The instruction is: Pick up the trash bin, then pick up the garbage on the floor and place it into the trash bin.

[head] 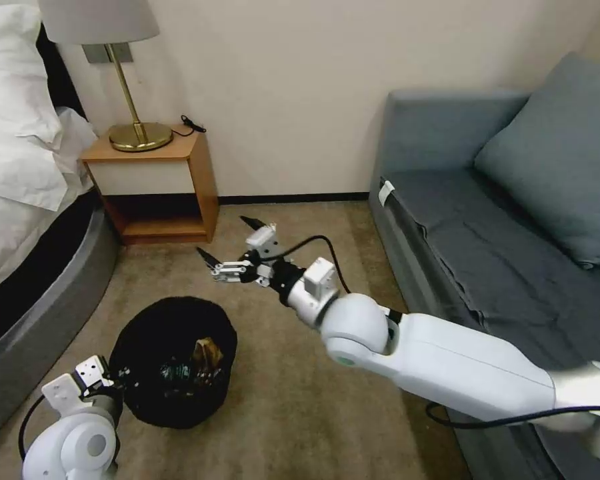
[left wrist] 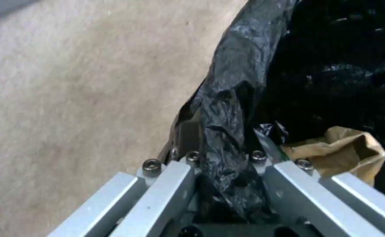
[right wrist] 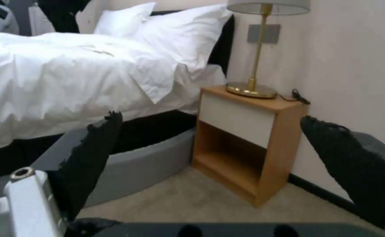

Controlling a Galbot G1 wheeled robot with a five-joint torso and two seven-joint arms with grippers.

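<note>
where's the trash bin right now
In the head view the trash bin is low on the left, its rim pinched by the left hand, near the bed base.

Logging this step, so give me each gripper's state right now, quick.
Left gripper: closed on the rim of the trash bin, pinching its black bag.
Right gripper: open, holding nothing, raised above the carpet beyond the bin.

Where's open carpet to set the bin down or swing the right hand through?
Bare floor lies between the trash bin and the sofa, and more between the bin and the nightstand, beneath the open right hand. It is tight on the bin's left: the left hand is shut on its rim, close to the bed base.
</note>
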